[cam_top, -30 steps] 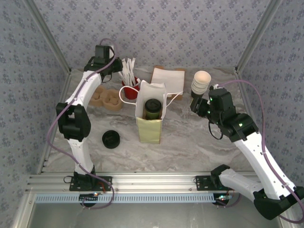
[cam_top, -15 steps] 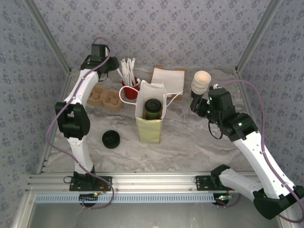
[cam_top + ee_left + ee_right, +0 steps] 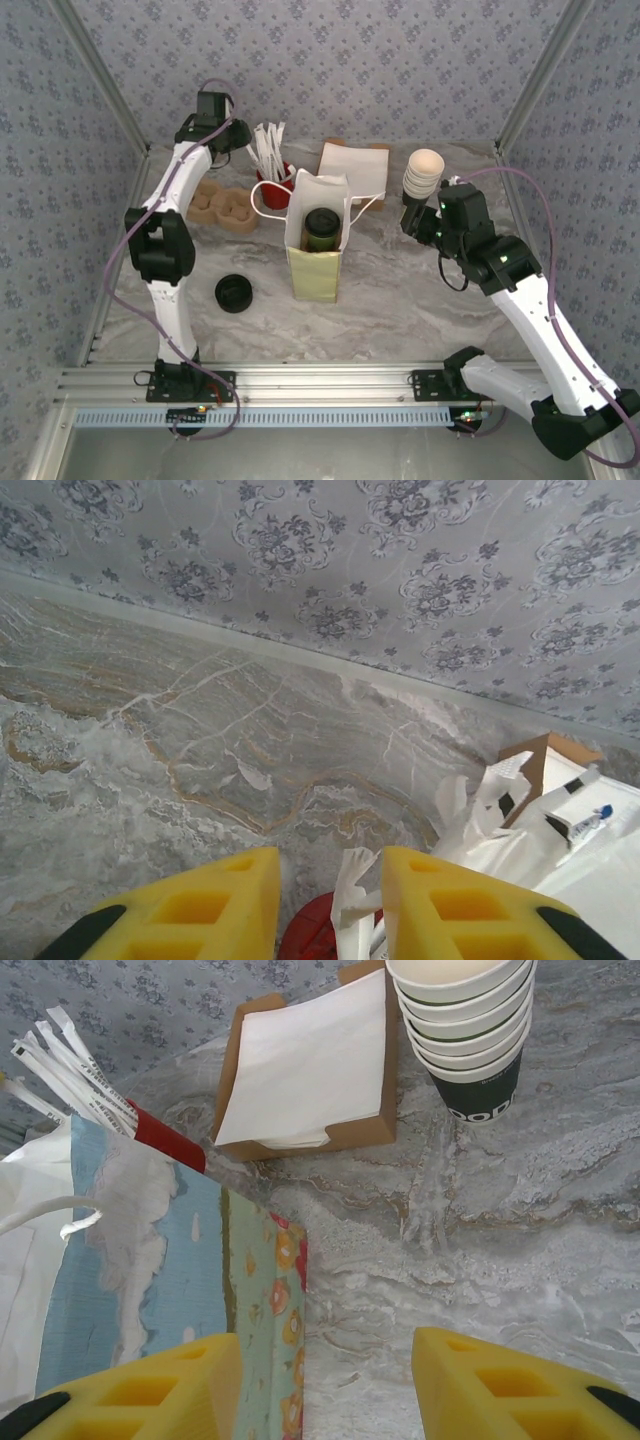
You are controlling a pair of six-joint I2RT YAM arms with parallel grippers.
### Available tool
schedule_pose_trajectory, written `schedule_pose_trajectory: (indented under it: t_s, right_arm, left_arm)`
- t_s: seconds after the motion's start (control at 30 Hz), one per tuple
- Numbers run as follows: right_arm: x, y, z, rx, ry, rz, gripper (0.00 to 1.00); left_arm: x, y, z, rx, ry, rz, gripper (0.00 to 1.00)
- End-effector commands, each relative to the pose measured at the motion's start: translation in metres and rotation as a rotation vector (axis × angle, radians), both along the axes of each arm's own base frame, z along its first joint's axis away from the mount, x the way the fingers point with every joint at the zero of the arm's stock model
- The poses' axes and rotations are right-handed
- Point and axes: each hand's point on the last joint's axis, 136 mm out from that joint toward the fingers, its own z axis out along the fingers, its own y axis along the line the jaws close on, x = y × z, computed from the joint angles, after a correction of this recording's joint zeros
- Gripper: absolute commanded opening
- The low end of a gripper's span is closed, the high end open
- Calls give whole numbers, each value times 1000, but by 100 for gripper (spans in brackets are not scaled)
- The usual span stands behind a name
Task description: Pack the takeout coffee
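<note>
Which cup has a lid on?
The dark cup standing inside the paper bag wears a black lid; the stacked cups at the back right are open, cream inside.

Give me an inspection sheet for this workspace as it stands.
Surface: marbled table, no spills seen.
Job's things: takeout coffee stands upright inside the open paper bag.
Clutter: lone black lid, cup stack, napkin holder, red cup of paper-wrapped sticks, pulp carrier.
Hands: left hand open above the red cup, a paper tip between its fingers; right hand open, empty, beside the bag.
Cables: purple cable along each arm.
Surroundings: floral walls, metal rail at the near edge.
</note>
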Motion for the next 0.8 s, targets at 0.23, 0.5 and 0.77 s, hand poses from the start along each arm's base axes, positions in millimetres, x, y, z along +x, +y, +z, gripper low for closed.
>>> schedule_pose_trajectory:
  t_s: [0.23, 0.5, 0.77]
  right_arm:
    - [2, -1, -2, -6, 2, 8, 51]
    - [1, -2, 0, -1, -4, 8, 51]
    - [1, -2, 1, 1, -7, 7, 51]
  left_arm:
    - [3, -3, 8, -4, -4, -22, 16]
    - [-4, -8, 24, -3, -25, -43, 7]
    - [-21, -18, 54, -12, -72, -71, 5]
